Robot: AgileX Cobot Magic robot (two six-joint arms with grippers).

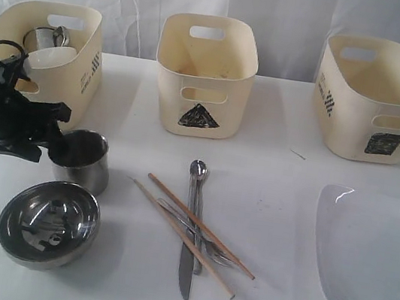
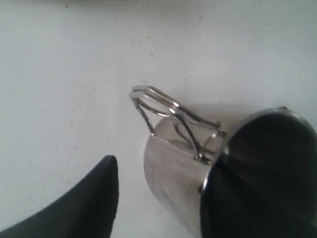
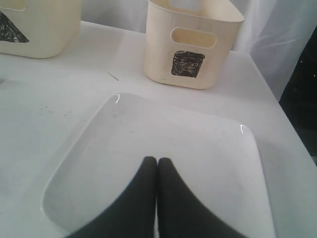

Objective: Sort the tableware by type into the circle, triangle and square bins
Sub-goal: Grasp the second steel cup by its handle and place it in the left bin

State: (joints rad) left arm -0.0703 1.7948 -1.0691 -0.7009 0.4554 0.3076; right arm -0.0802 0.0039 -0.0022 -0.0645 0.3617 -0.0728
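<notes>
A steel mug (image 1: 83, 159) stands upright left of centre, its wire handle (image 2: 166, 106) showing in the left wrist view. My left gripper (image 1: 55, 144) is open astride the mug's wall (image 2: 173, 178): one finger (image 2: 84, 208) is outside with a gap, the other (image 2: 267, 178) is at its mouth. In front lies a steel bowl (image 1: 48, 222). Chopsticks (image 1: 194, 233), spoon (image 1: 197, 169), fork (image 1: 204, 243) and knife (image 1: 186, 273) lie crossed mid-table. My right gripper (image 3: 157, 159) hangs shut and empty over the white plate (image 3: 198, 144), which lies at the right (image 1: 373, 261).
Three cream bins stand along the back: a left one (image 1: 70, 80) holding another steel mug (image 1: 46, 38), the triangle bin (image 1: 170, 77) and the square bin (image 1: 359, 107), also near the plate in the right wrist view (image 3: 190, 29). White curtain behind.
</notes>
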